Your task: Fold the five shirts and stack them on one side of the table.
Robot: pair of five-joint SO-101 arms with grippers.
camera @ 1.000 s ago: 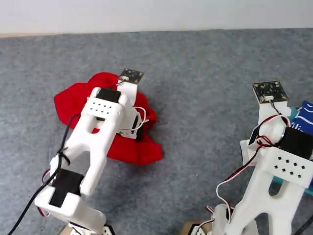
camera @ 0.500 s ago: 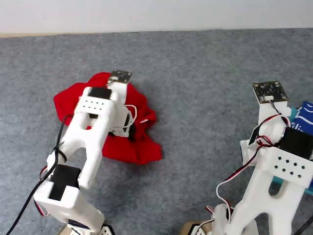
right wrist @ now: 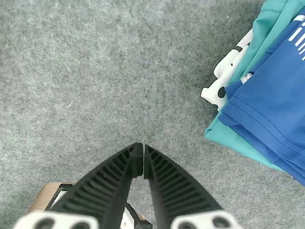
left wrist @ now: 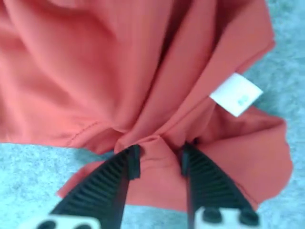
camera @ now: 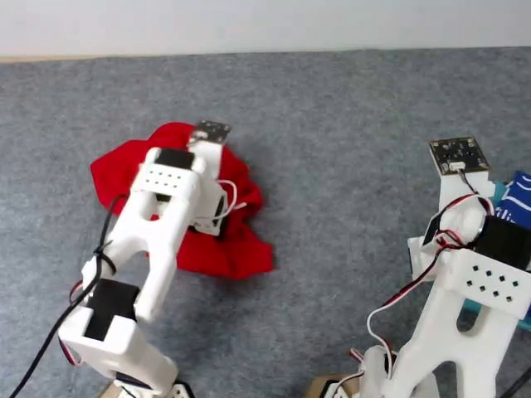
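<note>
Table [camera: 348, 149]: grey felt-like surface across the high view, with a pale strip along the top edge. Open room runs through the centre and upper right of the frame, between my two arms.

Left arm [camera: 158, 224]: rises from the lower left of the frame and lies over the red shirt [camera: 116, 174]. Against the frame one second ago, its wrist end sits a little further toward the left of the frame; against the half-second frame it has barely shifted.

Right arm [camera: 465, 307]: lower right of the frame, unchanged from both earlier frames.

Red shirt: crumpled in the left half of the frame, well apart from every table edge. Its lower right corner lies slightly further left than one second ago.

Blue shirt [right wrist: 271, 105]: rests on a teal shirt [right wrist: 228, 133] at the right edge of the high view, just beside my right arm. A white spotted piece [right wrist: 224, 76] shows at their border; I cannot tell what it is.

Left gripper [left wrist: 160, 155]: fingers are closing around a raised fold of the red shirt, still apart, with creases running out from the fold.

Right gripper [right wrist: 143, 151]: fingers pressed together, nothing between them, above bare table.

White label [left wrist: 236, 94]: sewn at a seam of the red shirt, near the left gripper's fingers.
</note>
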